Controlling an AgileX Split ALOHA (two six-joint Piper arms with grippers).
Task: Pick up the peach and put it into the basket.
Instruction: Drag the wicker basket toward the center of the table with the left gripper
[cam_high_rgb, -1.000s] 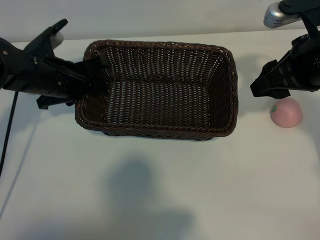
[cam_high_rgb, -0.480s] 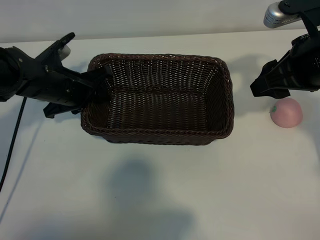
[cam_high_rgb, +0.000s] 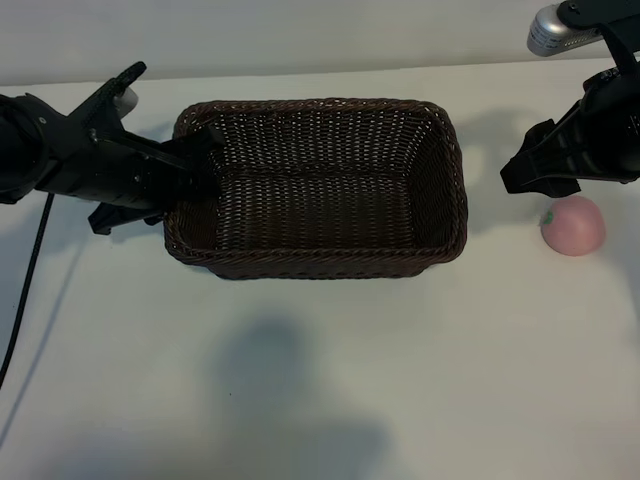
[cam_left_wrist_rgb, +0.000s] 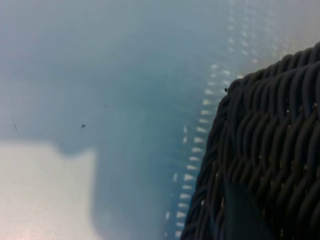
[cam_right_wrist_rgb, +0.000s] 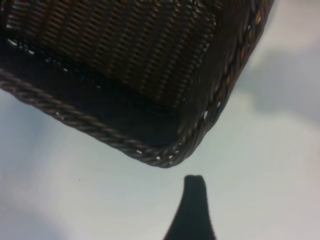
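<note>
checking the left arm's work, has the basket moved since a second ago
Yes. The basket, held at its rim by the left gripper, has swung level, its right end moving away from the unmoved peach.

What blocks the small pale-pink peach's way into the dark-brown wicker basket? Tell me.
Nothing visible does. The pale-pink peach lies on bare white table right of the woven basket; only its braided rim must be cleared.

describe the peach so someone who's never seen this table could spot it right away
Start at the big dark wicker basket in the middle of the white table. Look right of it, just below the right gripper: the peach is the only small, round, pale-pink thing.
</note>
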